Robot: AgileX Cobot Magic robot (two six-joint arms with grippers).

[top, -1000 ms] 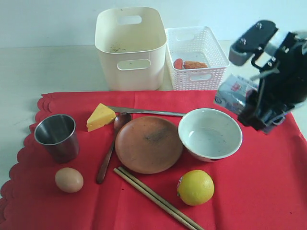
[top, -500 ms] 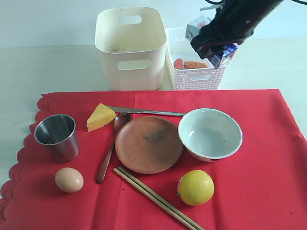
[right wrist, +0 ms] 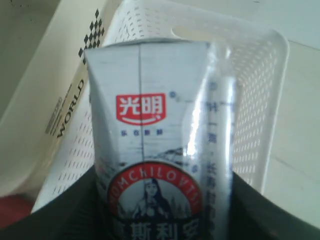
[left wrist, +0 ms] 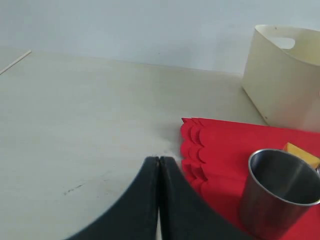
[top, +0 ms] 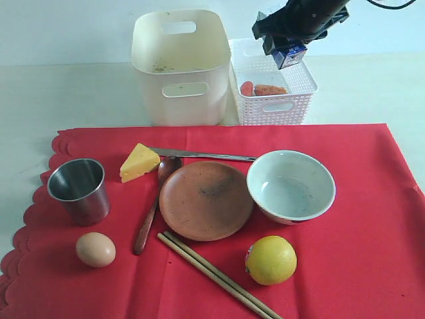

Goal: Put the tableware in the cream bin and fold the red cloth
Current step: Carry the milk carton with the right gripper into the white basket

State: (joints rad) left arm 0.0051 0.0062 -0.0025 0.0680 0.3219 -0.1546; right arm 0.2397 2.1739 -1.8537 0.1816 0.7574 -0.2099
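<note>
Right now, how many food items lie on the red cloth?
3: the cheese wedge beside the wooden spoon, the egg in front of the steel cup, the lemon in front of the white bowl. None appears hidden.

The right end effector (top: 288,44) is hanging in the air just above the white perforated plastic lattice basket (top: 255,113). The dark right arm (top: 309,13) is stretching up and away past the basket's far rim. Its two black fingers (right wrist: 70,210) are spread apart and pressing on opposite sides of a blue-and-white milk carton (right wrist: 150,125), and only the carton's blue lower end is sticking out past the fingertips towards the basket. The left end effector (left wrist: 159,165) is sitting well apart from that basket. Its two curved black fingers are pressing flat against each other, gripping nothing.
</note>
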